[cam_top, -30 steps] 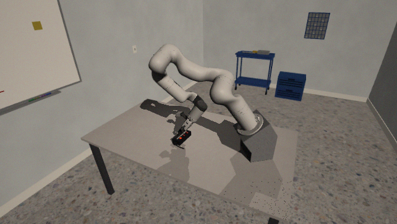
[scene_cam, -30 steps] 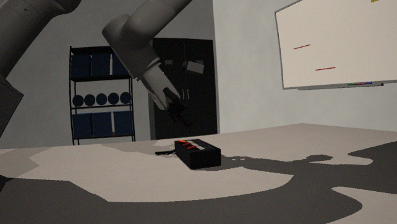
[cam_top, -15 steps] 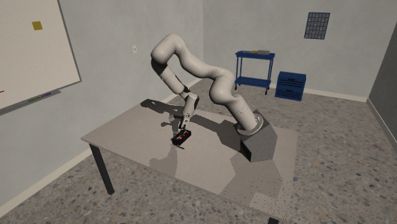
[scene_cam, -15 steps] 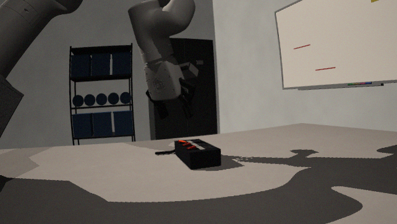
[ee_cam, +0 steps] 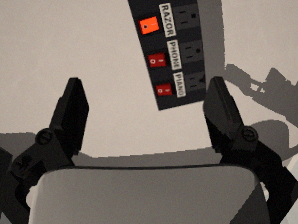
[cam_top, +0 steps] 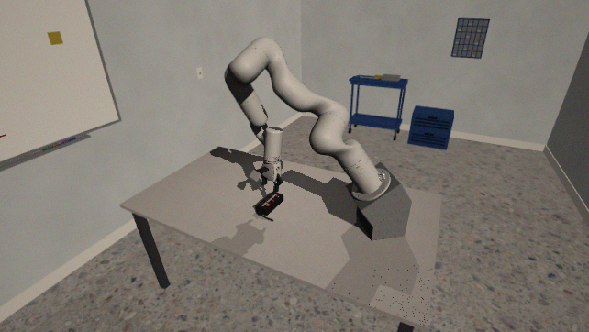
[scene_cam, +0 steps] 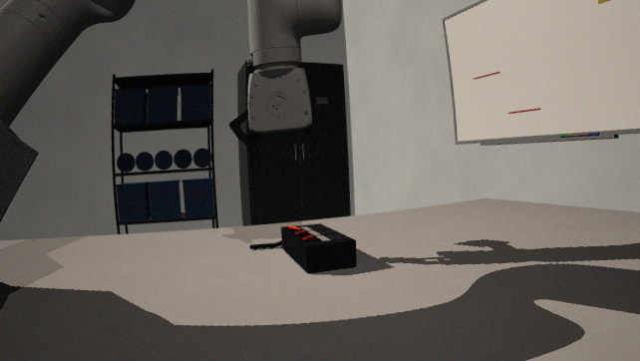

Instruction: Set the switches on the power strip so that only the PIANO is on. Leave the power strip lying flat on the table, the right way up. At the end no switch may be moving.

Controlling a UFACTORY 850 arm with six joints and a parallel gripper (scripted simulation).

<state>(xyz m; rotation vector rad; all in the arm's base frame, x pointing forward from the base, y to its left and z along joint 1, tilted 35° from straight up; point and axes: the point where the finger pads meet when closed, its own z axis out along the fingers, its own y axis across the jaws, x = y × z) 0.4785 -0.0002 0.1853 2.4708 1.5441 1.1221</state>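
A black power strip (cam_top: 270,204) lies flat on the grey table, the right way up. It also shows in the exterior view (scene_cam: 319,246) and in the wrist view (ee_cam: 169,46). It has three red rocker switches in a row. The far one, labelled RAZOR (ee_cam: 148,26), is a brighter orange than the others. The middle switch (ee_cam: 156,60) and the near switch (ee_cam: 162,90) are darker red; the near label looks like PIANO. My gripper (ee_cam: 146,91) (cam_top: 272,182) points straight down above the near end of the strip. It is open, empty and clear of the strip.
The arm's base block (cam_top: 383,206) stands on the table to the right. The table's front edge (cam_top: 206,243) is close by.
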